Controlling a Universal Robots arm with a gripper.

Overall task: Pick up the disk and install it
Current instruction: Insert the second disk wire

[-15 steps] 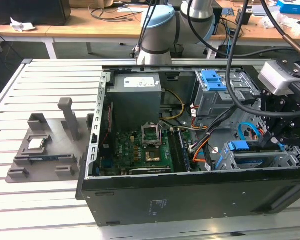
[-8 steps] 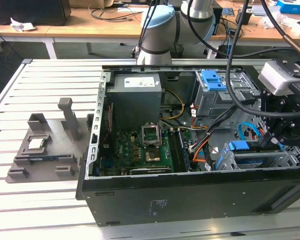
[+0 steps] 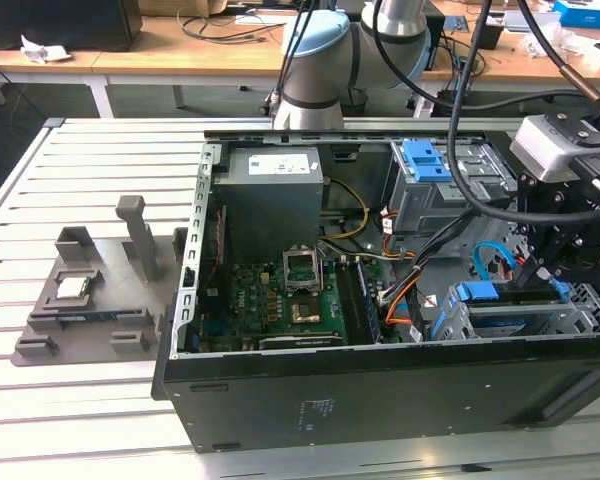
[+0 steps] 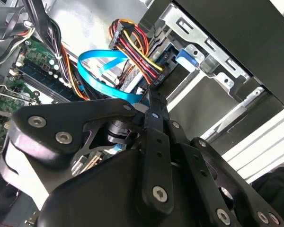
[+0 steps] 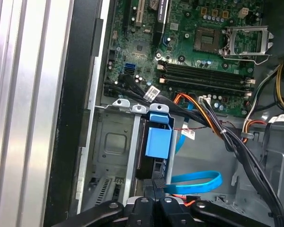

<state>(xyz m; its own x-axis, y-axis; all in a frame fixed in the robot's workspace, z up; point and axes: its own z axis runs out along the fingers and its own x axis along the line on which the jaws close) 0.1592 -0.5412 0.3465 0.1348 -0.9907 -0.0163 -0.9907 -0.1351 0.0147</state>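
Black claw (image 5: 154,204) linkage sat nearest; fingers looked drawn together. I saw the disk (image 5: 157,156) bay-seated at 12 o'clock, long axis running away from the fingertips.

An open computer case (image 3: 380,395) lies on a slatted metal table (image 3: 80,400), motherboard (image 3: 280,300) exposed. The robot arm's black gripper (image 3: 565,265) hangs above the drive cage (image 3: 510,315) at the exterior view's right. A grey fixture (image 3: 90,300) sits left.
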